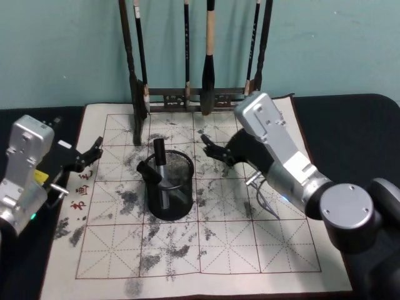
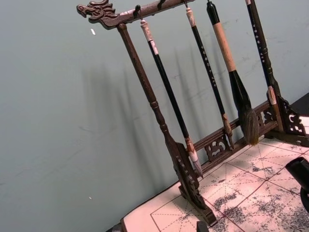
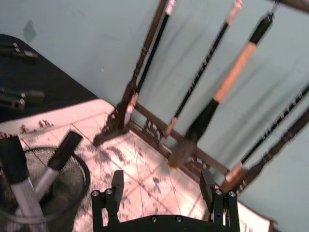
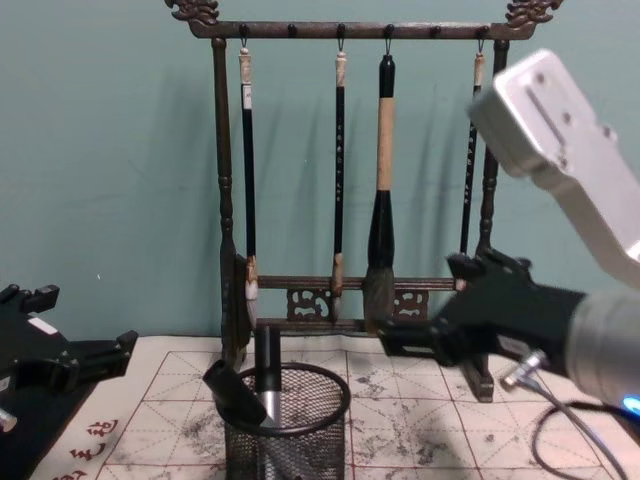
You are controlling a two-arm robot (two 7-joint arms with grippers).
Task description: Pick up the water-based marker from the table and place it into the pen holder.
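The pen holder [image 1: 178,203], a round black wire-mesh cup, stands on the ink-stained grid paper. Two water-based markers with black caps and grey barrels are inside it: one upright [image 1: 160,153], one leaning left [image 1: 149,171]. The chest view shows the holder [image 4: 300,435] with the upright marker [image 4: 268,365] and the leaning one [image 4: 230,390]. My right gripper [image 1: 211,150] hovers open and empty just right of the holder, a little above the paper. In the right wrist view its fingers [image 3: 117,182] stand wide apart beside the holder [image 3: 72,166]. My left gripper [image 1: 94,153] rests open at the paper's left edge.
A tall dark wooden brush rack [image 1: 187,97] with several hanging brushes stands behind the holder, close to my right gripper. The grid paper [image 1: 250,250] lies on a black table [image 1: 350,125]. A thin cable [image 1: 265,203] trails under my right arm.
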